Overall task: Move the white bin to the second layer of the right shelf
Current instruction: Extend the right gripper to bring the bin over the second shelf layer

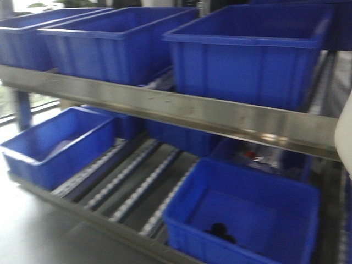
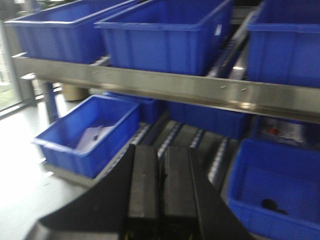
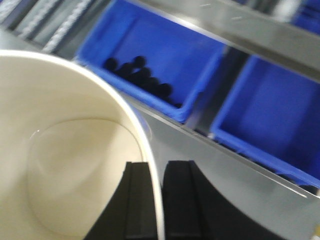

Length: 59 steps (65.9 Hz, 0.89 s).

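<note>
The right gripper [image 3: 156, 200] is clamped on the white bin [image 3: 60, 150]. One black finger [image 3: 137, 200] sits inside the wall and the other outside, with the cream rim pinched between them. The tub's glossy inside shows nothing in it, and it is held off the rack, resting on no tier. Just past its rim runs a steel front lip [image 3: 225, 160]. Beyond that lip lies a blue crate [image 3: 165, 45] holding several dark round pieces, with a second blue crate [image 3: 280, 110] beside it.

In the front view only a pale sliver of the tub shows at the right edge, level with the rack's upper steel rail [image 1: 220, 113].

The left gripper [image 2: 161, 190] has its two black fingers pressed nearly together with nothing between them. It is pointed at the flow rack.

On the sloped roller tier [image 1: 137, 184], bare lanes of white rollers lie between a left-hand crate [image 1: 55, 143] and a right-hand crate [image 1: 247, 214]. Three large blue crates [image 1: 247, 55] line the tier above. All views are blurred.
</note>
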Motion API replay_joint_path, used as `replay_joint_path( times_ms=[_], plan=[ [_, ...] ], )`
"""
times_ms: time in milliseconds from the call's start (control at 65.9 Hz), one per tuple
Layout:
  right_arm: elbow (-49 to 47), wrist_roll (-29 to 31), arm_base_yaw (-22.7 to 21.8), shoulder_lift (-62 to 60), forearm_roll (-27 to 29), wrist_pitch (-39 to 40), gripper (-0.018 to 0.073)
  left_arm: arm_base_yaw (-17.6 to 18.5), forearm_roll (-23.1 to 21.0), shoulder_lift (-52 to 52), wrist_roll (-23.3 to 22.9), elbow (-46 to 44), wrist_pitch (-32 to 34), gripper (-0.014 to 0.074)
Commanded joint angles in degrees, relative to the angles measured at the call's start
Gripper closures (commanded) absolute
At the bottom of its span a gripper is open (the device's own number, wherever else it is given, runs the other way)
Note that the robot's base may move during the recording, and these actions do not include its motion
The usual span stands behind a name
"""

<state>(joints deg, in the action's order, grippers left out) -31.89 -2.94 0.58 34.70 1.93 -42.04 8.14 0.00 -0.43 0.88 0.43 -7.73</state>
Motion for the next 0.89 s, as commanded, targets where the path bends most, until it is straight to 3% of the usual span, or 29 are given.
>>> replay_joint_path(
  times_ms=[0,880],
  plan=[
    [-1.63,0.30,-0.16,0.06,0.03,4.40,0.0512,0.20,0.00,-0.87,-0.17,2.11,4.99,0.0512],
    [-1.63,0.30,-0.16,0.06,0.03,4.40,0.0512,0.20,0.00,-0.87,-0.17,2.11,4.99,0.0512]
  ],
)
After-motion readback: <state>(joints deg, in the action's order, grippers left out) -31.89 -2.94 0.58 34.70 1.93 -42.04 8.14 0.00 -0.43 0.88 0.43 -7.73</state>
